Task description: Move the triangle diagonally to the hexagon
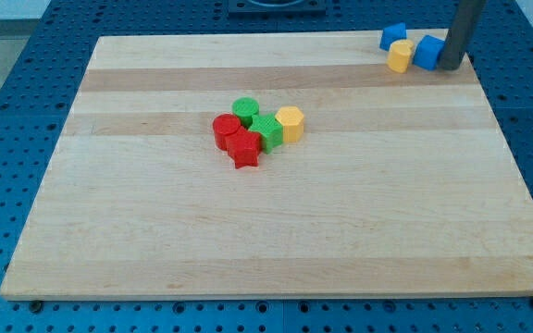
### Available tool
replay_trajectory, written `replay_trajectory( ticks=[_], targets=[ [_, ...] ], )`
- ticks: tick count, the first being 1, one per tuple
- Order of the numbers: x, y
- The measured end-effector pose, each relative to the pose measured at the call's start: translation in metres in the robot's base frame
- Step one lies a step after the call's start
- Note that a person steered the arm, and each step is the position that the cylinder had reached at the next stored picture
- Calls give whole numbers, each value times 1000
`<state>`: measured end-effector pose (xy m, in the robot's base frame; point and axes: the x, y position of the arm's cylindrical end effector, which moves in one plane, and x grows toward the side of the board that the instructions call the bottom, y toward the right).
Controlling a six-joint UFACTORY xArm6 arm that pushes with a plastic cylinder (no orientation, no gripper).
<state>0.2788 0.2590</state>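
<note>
Wooden board (276, 231) sits on a blue perforated bench (7, 111). We have no fingers, only a rod, so nothing is grasped. My tip (451, 67) rests at the view's top right, touching the right side of a blue block (427, 52) (shape unclear). Left of the tip: a yellow block (399, 56) and another blue block (393, 36). Well apart, lower left of the tip, a cluster: yellow hexagon (290, 122), green cylinder (245, 111), green block (267, 132), red cylinder (226, 129), red star (244, 150).

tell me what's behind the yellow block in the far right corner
A blue block sits just behind the yellow block, toward the view's top, its lower part covered. My tip is off right, beside another blue block.
</note>
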Motion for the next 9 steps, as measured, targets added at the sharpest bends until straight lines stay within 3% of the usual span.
replay_trajectory(
  ticks=[3, 5, 6, 9],
  targets=[
    [0, 49],
    [-51, 54],
    [-79, 41],
    [-64, -86]
  ],
)
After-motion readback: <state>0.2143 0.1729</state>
